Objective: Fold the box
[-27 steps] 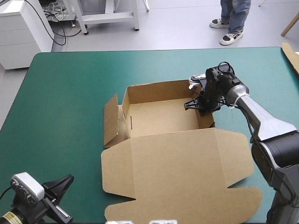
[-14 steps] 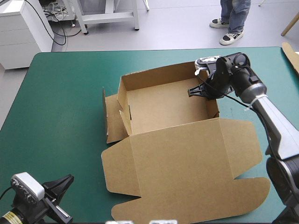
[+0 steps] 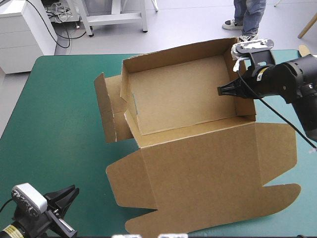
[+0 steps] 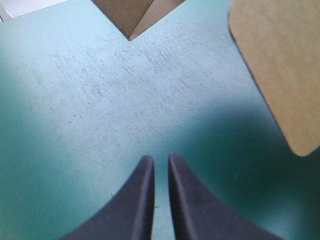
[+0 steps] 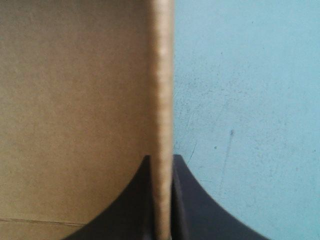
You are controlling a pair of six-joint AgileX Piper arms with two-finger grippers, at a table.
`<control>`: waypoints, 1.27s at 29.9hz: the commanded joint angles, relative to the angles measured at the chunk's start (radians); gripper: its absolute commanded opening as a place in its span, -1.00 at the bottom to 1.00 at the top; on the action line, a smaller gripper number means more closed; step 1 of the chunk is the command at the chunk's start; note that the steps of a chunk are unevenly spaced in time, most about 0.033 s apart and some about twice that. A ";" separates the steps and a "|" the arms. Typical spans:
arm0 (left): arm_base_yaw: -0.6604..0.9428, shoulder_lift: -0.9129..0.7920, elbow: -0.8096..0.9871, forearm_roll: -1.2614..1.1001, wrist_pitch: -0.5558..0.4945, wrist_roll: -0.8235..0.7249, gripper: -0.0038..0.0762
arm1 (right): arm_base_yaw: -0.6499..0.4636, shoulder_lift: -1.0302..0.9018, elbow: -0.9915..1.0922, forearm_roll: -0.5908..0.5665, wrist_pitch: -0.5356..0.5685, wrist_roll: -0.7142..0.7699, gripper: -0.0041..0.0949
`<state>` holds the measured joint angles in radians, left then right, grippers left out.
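the counter point(image 3: 59, 114) under its teal-green cover is bare across its 9 o'clock half. a strip of more brown board point(image 3: 302, 49) shows at the 2 o'clock corner, mostly hidden behind the right arm point(image 3: 290, 82). nothing stands between the left arm point(image 3: 47, 210) and the box.

the box point(image 3: 198, 163) fills the middle and the 3 o'clock side. its tray, walls raised, lies toward 12 o'clock, and the lid slants toward 6 o'clock. the tray's far wall covers part of the counter's far edge. whether the tray's floor is off the cover cannot be made out. a loose side flap juts out at the tray's 9 o'clock end.

the right arm comes in from 3 o'clock, cut off by the picture's edge, its wrist slanting steeply down. the right jaws pinch the tray's 3 o'clock wall point(image 5: 162, 100), one on the inside and one outside over the cover.

the left arm waits low at 7 o'clock. the left jaws are pressed nearly together with only a thin slit between them, holding nothing. ahead of them lie bare cover point(image 4: 125, 90) and a rounded lid corner point(image 4: 280, 65).
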<state>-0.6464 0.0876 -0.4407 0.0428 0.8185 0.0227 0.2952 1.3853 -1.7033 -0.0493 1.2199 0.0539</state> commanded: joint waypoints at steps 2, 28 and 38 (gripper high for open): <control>-0.005 0.015 -0.026 -0.011 -0.076 -0.003 0.00 | -0.002 -0.076 -0.032 0.002 -0.050 -0.005 -0.96; -0.005 0.211 -0.172 0.172 -0.062 -0.199 0.28 | -0.002 -0.087 -0.032 0.009 -0.050 -0.026 -0.96; -0.005 0.549 -0.436 0.309 0.129 -0.211 0.28 | -0.002 -0.087 -0.032 0.013 -0.050 -0.038 -0.96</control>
<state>-0.6464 0.5658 -0.8013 0.3090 0.9491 -0.1654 0.2952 1.3323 -1.7033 -0.0462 1.2313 0.0177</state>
